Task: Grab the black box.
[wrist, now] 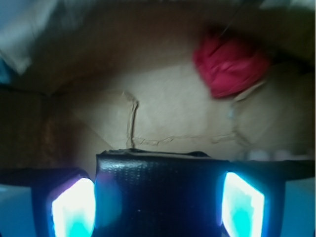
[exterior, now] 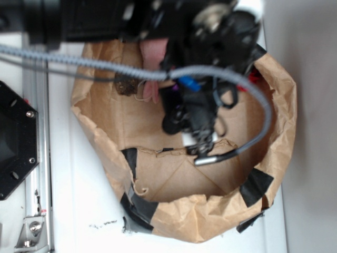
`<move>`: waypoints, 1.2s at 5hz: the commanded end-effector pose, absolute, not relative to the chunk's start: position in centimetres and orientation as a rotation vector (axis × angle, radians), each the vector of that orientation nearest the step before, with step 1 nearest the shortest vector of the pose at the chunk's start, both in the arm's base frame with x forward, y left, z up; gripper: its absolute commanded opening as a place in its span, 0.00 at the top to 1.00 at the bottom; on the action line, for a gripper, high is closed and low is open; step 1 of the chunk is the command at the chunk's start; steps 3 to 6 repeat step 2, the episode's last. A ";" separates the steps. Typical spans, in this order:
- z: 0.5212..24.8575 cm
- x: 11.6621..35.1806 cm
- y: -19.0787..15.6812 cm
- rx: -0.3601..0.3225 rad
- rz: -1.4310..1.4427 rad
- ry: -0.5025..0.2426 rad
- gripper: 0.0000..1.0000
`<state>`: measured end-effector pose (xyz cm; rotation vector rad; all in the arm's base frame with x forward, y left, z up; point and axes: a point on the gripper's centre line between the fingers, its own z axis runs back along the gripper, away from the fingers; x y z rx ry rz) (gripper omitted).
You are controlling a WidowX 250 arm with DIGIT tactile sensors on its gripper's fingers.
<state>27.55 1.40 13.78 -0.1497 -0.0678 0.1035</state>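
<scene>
Gripper (wrist: 158,207) jaws are clamping the black box (wrist: 158,192) by opposite edges. Box is looking light, stiff, glossy-slick; red plush (wrist: 228,66) is lying at 1 o'clock.

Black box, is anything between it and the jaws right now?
Nothing visible. In the wrist view the black box sits directly between the two jaws of the gripper, filling the gap. The red cloth lies farther back on the paper bag, clear of them.

I see a glossy black box (wrist: 158,195) between glowing cyan fingertips (wrist: 74,207). Behind it, I see tan-brown paper (wrist: 182,108) and a red plush (wrist: 229,66).
</scene>
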 end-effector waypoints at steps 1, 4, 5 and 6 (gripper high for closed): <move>16.2 28.1 2.5 -0.109 0.109 -0.168 1.00; 16.4 27.8 2.5 -0.094 0.079 -0.182 1.00; 16.4 27.8 2.5 -0.094 0.079 -0.182 1.00; 16.4 27.8 2.5 -0.094 0.079 -0.182 1.00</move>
